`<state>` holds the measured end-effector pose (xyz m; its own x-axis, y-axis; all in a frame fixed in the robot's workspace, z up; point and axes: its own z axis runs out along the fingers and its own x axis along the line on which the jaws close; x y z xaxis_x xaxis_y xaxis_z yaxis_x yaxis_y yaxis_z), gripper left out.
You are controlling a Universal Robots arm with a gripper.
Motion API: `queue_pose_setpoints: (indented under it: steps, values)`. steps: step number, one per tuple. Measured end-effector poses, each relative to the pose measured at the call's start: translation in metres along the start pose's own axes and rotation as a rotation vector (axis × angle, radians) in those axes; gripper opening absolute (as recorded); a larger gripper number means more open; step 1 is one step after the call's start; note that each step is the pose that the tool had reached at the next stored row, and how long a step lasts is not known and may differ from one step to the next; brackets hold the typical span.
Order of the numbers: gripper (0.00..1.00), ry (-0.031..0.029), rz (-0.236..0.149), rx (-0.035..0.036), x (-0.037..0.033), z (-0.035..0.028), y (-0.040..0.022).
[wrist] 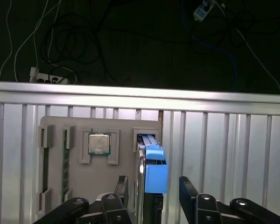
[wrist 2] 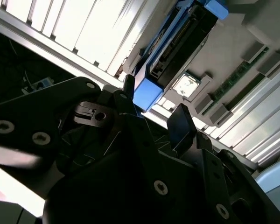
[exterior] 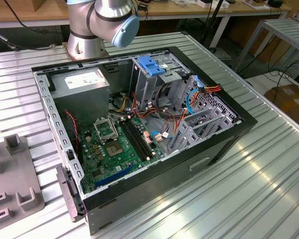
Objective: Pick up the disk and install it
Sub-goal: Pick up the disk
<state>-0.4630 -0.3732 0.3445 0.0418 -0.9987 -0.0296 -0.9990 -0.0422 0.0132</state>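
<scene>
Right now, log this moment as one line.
gripper: open, straddling disk, not touching | disk: on edge in grey tray slot

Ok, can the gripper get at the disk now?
Probably yes: the disk stands on edge in the grey fixture, and the open gripper has a finger either side, nothing between.

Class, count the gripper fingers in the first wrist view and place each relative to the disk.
2. One finger stands on one side of the upright disk, the other finger on the opposite side, gaps showing between. No more seem hidden.
</scene>
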Motion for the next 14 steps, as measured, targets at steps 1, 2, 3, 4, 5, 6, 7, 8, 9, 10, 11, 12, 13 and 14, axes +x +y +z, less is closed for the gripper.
queue_pose_setpoints:
  steps: [1,2,3,4,5,6,7,8,9,10,11,12,13,14]
  values:
    - [0.56,0.0,0.0,0.0001,0.0001,0.0016,-0.0001]
    - [0.56,0.0,0.001,0.0,0.0001,0.0031,-0.0001]
    - [0.56,0.0005,0.001,0.0001,0.0002,0.0047,-0.0002]
    - [0.56,0.0023,0.003,0.0002,0.0004,0.0067,-0.0003]
    - [0.56,0.0043,0.005,0.0001,0.0004,0.0079,-0.0003]
    - [0.56,0.0066,0.008,0.0,0.0004,0.0093,-0.0003]
    - [0.56,0.0087,0.011,0.0,0.0004,0.0106,-0.0003]
    - [0.56,0.0093,0.012,-0.0001,0.0004,0.011,-0.0003]
    - [0.56,0.0094,0.012,-0.0002,0.0004,0.011,-0.0003]
    - [0.56,0.0093,0.012,0.0,0.0004,0.0114,-0.0003]
    - [0.56,0.0093,0.012,0.0,0.0004,0.0116,-0.0003]
    - [0.56,0.0093,0.012,0.0,0.0004,0.0116,-0.0003]
    - [0.56,0.0093,0.012,0.0,0.0004,0.0116,-0.0003]
    - [0.56,0.0093,0.012,0.0,0.0004,0.0116,-0.0003]
